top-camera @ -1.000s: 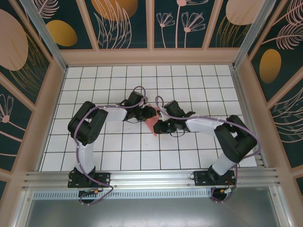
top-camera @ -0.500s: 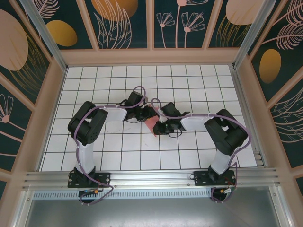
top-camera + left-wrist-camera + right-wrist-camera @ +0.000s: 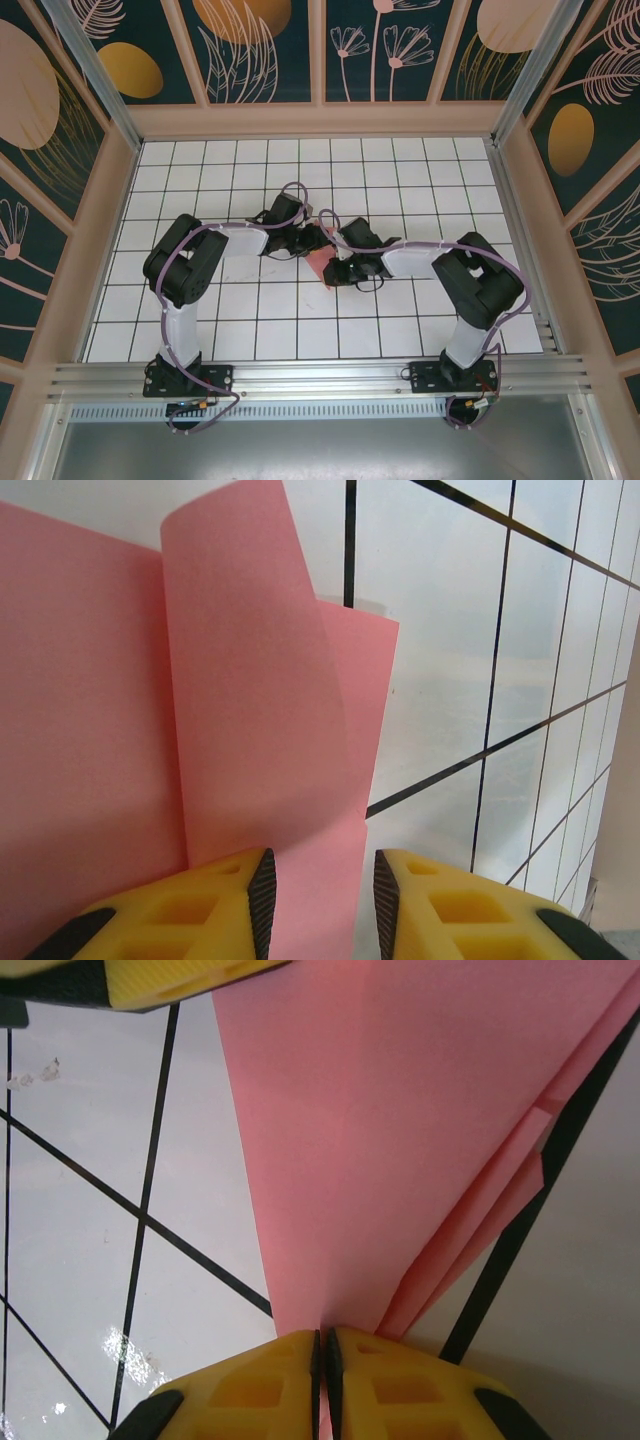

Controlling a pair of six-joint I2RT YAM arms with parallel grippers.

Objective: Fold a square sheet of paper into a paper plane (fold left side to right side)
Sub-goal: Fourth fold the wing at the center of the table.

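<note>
1. Top view: the paper (image 3: 319,262) lies near the middle of the table (image 3: 400,170), between the two grippers. The left gripper (image 3: 312,240) is at its 11 o'clock and the right gripper (image 3: 334,272) at its 4 o'clock. Bare tiles spread toward 12 and 6 o'clock.
2. Left wrist: the left gripper's jaws stand apart, and the paper's right edge lies in the gap without being pinched. A curled flap (image 3: 250,680) rises toward 12 o'clock. Bare tiles lie at 3 o'clock.
3. Right wrist: the right gripper's jaws are pressed together on the paper's narrow point at 6 o'clock. Layered fold edges fan toward 2 o'clock. Bare tiles lie at 9 o'clock, and a yellow finger (image 3: 170,980) sits at 11 o'clock.
</note>
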